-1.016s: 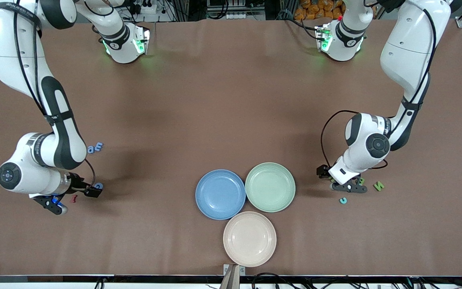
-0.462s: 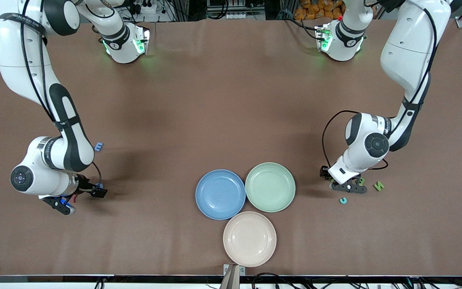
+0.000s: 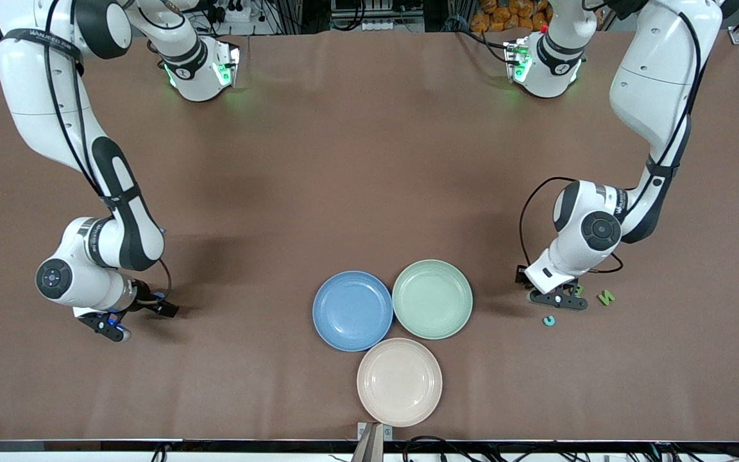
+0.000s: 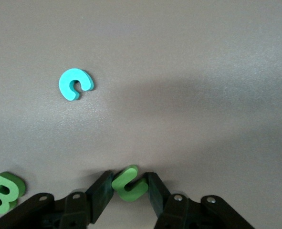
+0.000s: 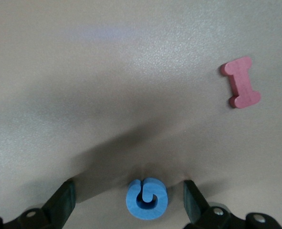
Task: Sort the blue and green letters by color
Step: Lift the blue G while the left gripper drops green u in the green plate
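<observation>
In the left wrist view my left gripper (image 4: pixel 130 191) is shut on a green letter C (image 4: pixel 130 182) low at the table; a green B (image 4: pixel 5 192) lies beside it. In the front view this gripper (image 3: pixel 559 299) is toward the left arm's end of the table, next to a green N (image 3: pixel 605 297). In the right wrist view my right gripper (image 5: pixel 129 202) is open, and a blue letter G (image 5: pixel 146 199) lies on the table between its fingers, apart from both. In the front view the right gripper (image 3: pixel 111 326) is low at the right arm's end.
A blue plate (image 3: pixel 352 311), a green plate (image 3: pixel 432 299) and a pink plate (image 3: pixel 399 382) sit together mid-table near the front camera. A teal letter (image 3: pixel 548 320) lies by the left gripper and also shows in the left wrist view (image 4: pixel 75 84). A dark red letter I (image 5: pixel 241 82) lies near the blue G.
My right arm and gripper have moved down toward the table, and the arm now covers the blue letters that showed beside it. The left gripper has hardly moved.
</observation>
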You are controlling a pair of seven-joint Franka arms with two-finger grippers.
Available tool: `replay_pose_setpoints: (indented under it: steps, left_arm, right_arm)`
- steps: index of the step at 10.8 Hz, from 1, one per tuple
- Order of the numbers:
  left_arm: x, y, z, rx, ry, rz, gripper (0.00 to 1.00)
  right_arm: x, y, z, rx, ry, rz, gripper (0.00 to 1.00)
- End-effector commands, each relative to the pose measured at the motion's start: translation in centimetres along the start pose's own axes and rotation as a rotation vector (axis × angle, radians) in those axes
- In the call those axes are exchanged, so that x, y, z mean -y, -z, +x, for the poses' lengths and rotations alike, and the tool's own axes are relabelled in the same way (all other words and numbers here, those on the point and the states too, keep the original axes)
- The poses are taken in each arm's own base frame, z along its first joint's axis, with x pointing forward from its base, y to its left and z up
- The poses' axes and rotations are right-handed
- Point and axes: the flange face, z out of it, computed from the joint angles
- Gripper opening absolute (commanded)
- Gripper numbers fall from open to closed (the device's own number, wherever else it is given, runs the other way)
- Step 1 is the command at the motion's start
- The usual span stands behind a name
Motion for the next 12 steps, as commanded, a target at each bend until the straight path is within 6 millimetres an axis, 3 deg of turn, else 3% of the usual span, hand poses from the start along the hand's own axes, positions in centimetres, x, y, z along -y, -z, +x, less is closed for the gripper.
replay_pose_setpoints:
  steps: [1, 5, 7, 9, 10, 11, 12]
  left_arm:
    - [0.5, 0.2, 0.1, -0.011, -0.026, 0.023, 0.22]
    - [0.3, 1.0, 0.5, -0.016, -0.025, 0.025, 0.22]
    - [-0.3, 3.7, 1.7, -0.016, -0.013, 0.041, 0.22]
    - [-3.2, 6.2, 2.9, 0.001, 0.033, 0.004, 0.22]
    - [-5.6, 7.0, 3.3, 0.008, 0.062, -0.020, 0.22]
    - [-7.7, 7.6, 3.7, 0.002, 0.107, -0.021, 0.22]
    - [-9.2, 8.0, 4.3, -0.011, 0.154, -0.030, 0.22]
  right_arm:
    - [-0.1, 0.3, -0.3, -0.007, 0.019, -0.003, 1.00]
    - [-0.2, 1.3, -0.2, -0.010, 0.041, -0.003, 1.00]
    - [-0.9, 1.3, 0.1, -0.008, 0.082, -0.002, 1.00]
    - [-0.8, 1.3, 0.1, -0.008, 0.076, -0.002, 1.00]
    - [-0.6, 1.4, 0.0, -0.008, 0.075, -0.002, 1.00]
    - [-0.7, 1.3, -0.1, 0.002, 0.084, -0.005, 0.62]
    - [-0.5, 1.6, -0.3, 0.016, 0.081, -0.008, 0.01]
